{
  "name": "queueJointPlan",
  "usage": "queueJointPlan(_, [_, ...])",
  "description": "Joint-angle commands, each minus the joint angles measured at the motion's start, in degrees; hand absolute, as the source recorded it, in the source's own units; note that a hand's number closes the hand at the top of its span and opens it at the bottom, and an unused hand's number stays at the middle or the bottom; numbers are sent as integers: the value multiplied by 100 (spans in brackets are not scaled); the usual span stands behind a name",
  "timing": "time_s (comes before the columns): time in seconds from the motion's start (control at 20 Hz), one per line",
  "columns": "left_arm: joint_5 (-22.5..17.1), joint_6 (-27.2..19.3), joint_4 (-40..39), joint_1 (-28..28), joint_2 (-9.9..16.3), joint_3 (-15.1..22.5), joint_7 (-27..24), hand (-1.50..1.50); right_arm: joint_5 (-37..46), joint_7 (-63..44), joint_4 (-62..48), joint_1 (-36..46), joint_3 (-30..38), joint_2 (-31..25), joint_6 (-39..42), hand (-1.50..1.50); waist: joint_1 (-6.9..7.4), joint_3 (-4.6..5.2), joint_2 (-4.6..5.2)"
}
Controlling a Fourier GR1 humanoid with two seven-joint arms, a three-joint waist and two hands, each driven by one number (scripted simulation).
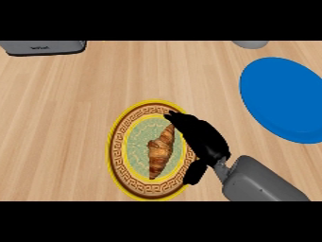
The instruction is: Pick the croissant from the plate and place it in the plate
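Croissant (161,150): lying in the middle of the patterned plate (122,142), near centre of the counter (65,104). Long axis running from near-left to far-right, steeply so, the far tip pointing up toward the right hand's fingertips, the near tip tapering down toward the plate's near rim. Browned and ridged, flat on the plate, not lifted.

Right hand (205,137): just to the right of the croissant, along its right flank, over the plate's right rim. Fingers reaching far-left and curving toward the far tip; thumb hanging lower, by the near half. Looks partly curled around the croissant's right side, neither spread flat nor pinched closed; contact with the pastry probable but not certain, since the black hand hides the edge where they meet. Grey forearm (257,182) entering from the near-right.

Left hand: nowhere in view, so the right is the only one in reach.

Blue plate (289,99): far-right of the hand, well apart from the patterned plate, bare. Likely the target, so a carry to the right and slightly far once grasped.

Probably the grasp stage: closing across the short axis, from the right side, seems the sensible next move.

Grey appliance (41,47) at the far-left edge; a pale round object (250,44) at the far edge, cut off.
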State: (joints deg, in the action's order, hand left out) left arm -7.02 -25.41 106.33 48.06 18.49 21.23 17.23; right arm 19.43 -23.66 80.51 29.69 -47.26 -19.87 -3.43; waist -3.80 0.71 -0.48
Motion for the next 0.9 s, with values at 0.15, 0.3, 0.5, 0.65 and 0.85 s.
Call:
queueJointPlan(0.15, [297, -6, 533, -1743, 42, -435, -501, 0, -126, -868, -107, 365, -185, 221, 770, -150, -162, -31, -11])
queueJointPlan(0.3, [273, 7, 439, -1769, -3, -275, -593, 0, -184, -1097, -145, 461, -126, 324, 867, -150, -141, -35, -22])
queueJointPlan(0.5, [267, -76, 396, -1847, 109, -322, -558, 0, -244, -1406, -178, 589, -172, 573, 1037, -150, -140, -41, -9])
queueJointPlan(0.65, [217, -86, 352, -1934, 104, -256, -558, 0, -259, -1507, -304, 701, -173, 720, 1113, -150, -83, -44, 21])
queueJointPlan(0.85, [159, -168, 324, -1997, 149, -251, -505, 0, -230, -1612, -268, 648, -241, 832, 1102, -150, -173, -53, 10])
